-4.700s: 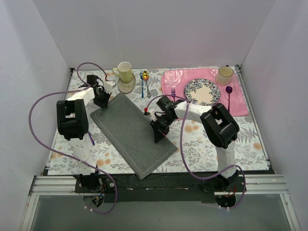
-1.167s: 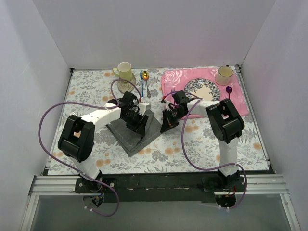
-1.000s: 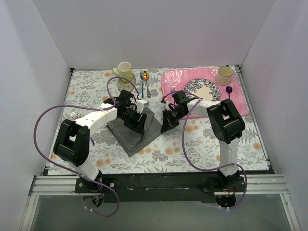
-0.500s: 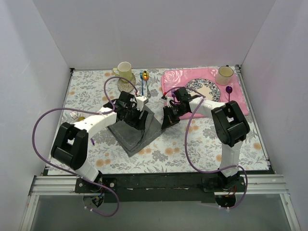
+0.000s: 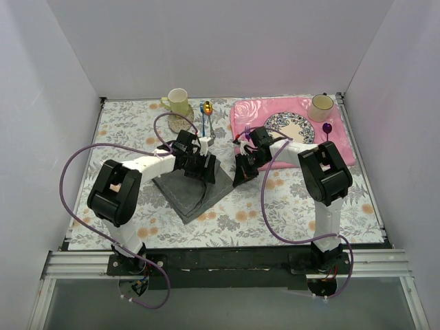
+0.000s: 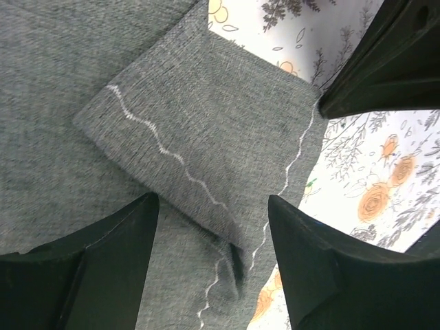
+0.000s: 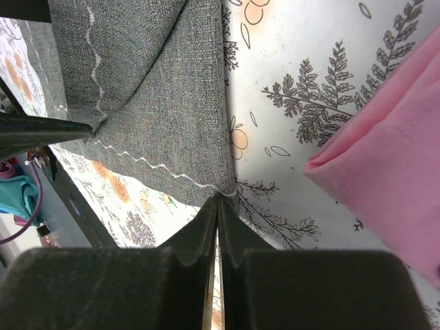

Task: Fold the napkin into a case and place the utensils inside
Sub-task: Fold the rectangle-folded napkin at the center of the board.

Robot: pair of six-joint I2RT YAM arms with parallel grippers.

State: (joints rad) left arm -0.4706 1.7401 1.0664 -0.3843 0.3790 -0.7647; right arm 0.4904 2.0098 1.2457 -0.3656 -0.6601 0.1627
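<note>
Left end effector (image 6: pixel 210 206) hangs open over the folded napkin (image 5: pixel 185 196) mid bench (image 5: pixel 289 206), right end effector (image 7: pixel 218 201) sits closed at its 3 o'clock hem, so the robot should probably flatten that crease before the next fold.

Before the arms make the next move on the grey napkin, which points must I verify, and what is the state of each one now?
1. Left gripper open above the napkin, gripping nothing: ok.
2. Napkin folded over, one layer on the other: ok.
3. Flap lying flat: not ok, there is a small pucker at its stitched edge.
4. Right gripper shut at the napkin's edge: ok. Whether cloth is pinched between its fingers: cannot tell.
5. Pink placemat apart from the napkin: ok.
</note>
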